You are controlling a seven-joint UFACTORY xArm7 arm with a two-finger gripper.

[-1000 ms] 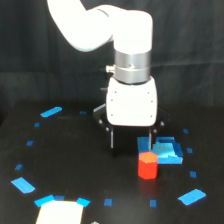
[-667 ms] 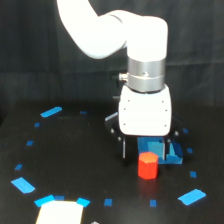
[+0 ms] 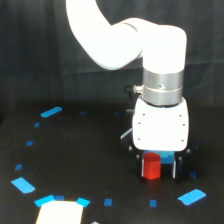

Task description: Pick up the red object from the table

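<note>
since a second earlier the arm had swung toward the exterior view's right and come down, so the gripper [image 3: 160,167] now stood low over the red object [image 3: 151,166], where before it hung up and to the left of it. the small red-orange hexagonal block sat upright on the black table [image 3: 90,165], its long axis vertical and its flat top facing up, with no lean that i could make out. it lay between the two dark fingers [image 3: 174,169], nearer the left one as that view showed it, with the blue square patch [image 3: 166,156] just behind it. the fingers looked spread, one to each side of the block and not pressing it, though the white wrist housing hid their upper parts. i'd judge this was the end of the approach, with the grasp not yet made. next would come a straight squeeze across the block's flat sides, then a clean lift, keeping it upright so it didn't roll out.
</note>
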